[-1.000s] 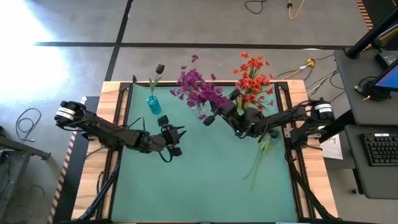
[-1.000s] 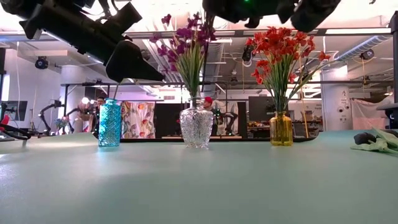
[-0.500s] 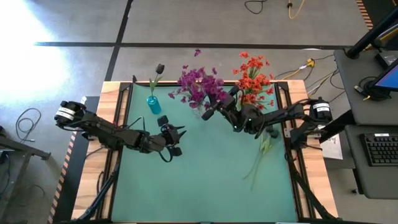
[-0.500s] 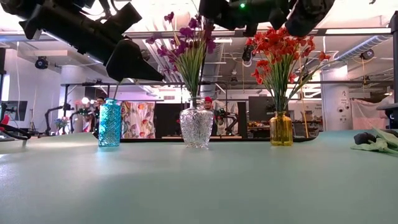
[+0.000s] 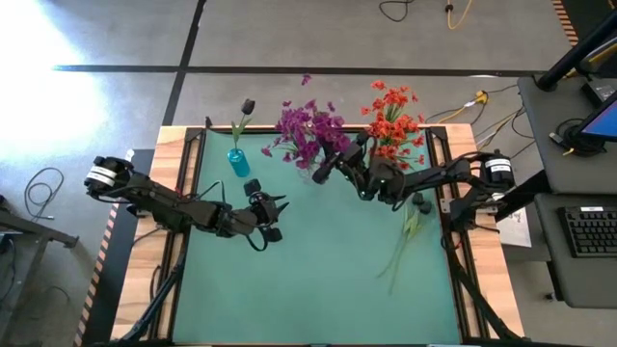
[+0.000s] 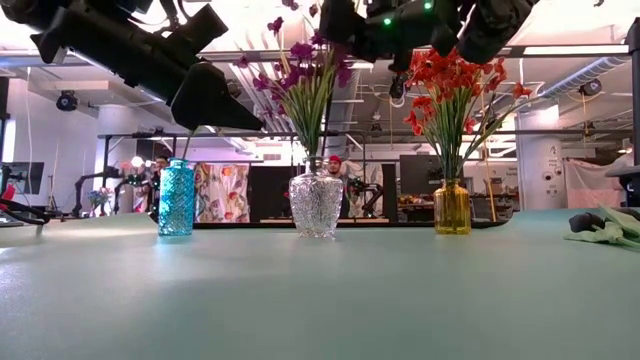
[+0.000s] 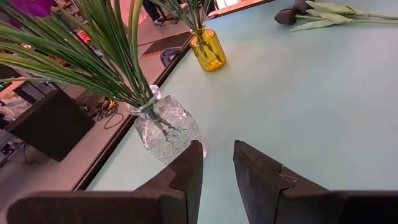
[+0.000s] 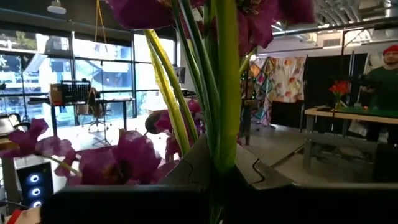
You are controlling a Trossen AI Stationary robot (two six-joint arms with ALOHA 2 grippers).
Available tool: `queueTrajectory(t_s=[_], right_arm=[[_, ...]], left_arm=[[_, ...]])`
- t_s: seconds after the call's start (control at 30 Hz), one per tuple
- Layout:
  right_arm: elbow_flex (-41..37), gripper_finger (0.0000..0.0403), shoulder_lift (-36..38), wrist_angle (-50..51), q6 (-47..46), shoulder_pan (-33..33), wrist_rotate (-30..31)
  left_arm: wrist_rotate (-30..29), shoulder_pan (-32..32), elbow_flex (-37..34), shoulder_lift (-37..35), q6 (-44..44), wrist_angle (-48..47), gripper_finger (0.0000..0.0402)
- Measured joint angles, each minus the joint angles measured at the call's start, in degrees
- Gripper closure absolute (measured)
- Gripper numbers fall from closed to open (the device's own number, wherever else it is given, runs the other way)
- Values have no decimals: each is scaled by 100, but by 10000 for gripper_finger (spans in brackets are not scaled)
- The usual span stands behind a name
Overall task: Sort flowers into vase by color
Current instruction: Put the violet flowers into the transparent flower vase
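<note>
The green table (image 5: pixel 318 280) carries three vases in a row along its far edge, and I take the clear glass vase (image 6: pixel 316 203) in the middle as the landmark. It holds the magenta-purple flowers (image 5: pixel 307 130), whose green stems spread out from its neck. To the right of the clear glass vase stands the yellow vase (image 6: pixel 452 208) with the orange-red flowers (image 5: pixel 393 118). To its left stands the blue vase (image 6: pixel 176 198), which has one dark tulip bud (image 5: pixel 248 105) on a long stem. More dark-budded flowers (image 5: pixel 410 229) lie flat on the table, well to the right of the clear glass vase and nearer to the front.

The right gripper (image 5: pixel 328 170) hangs just above the clear glass vase, among the purple blooms, and its fingers are clamped on a green flower stem (image 8: pixel 227 81) (the right wrist view shows the stem rising straight between them, with purple petals around). The left gripper (image 5: pixel 274 218) hovers over the table to the left and front of the clear glass vase, its two fingers (image 7: pixel 184 180) slightly apart with nothing between them.
</note>
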State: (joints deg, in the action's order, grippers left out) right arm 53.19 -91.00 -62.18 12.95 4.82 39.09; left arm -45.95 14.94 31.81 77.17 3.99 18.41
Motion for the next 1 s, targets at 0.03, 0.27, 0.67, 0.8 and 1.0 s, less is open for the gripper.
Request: queueTrajectory(t_s=[0.03,0.27,0.67,0.8,1.0], right_arm=[[0,390,0,58,-18,2,-2],[-1,390,0,460,-313,0,-2],[-2,389,0,794,-359,0,0],[-2,371,2,958,-508,0,1],[-2,307,2,1247,-717,0,3]], left_arm=[[0,0,0,0,0,-2,323],[0,-7,-2,0,0,-2,323],[0,-7,-2,0,2,-6,323],[0,-7,-2,0,2,-7,323],[0,-7,-2,0,2,-11,323]])
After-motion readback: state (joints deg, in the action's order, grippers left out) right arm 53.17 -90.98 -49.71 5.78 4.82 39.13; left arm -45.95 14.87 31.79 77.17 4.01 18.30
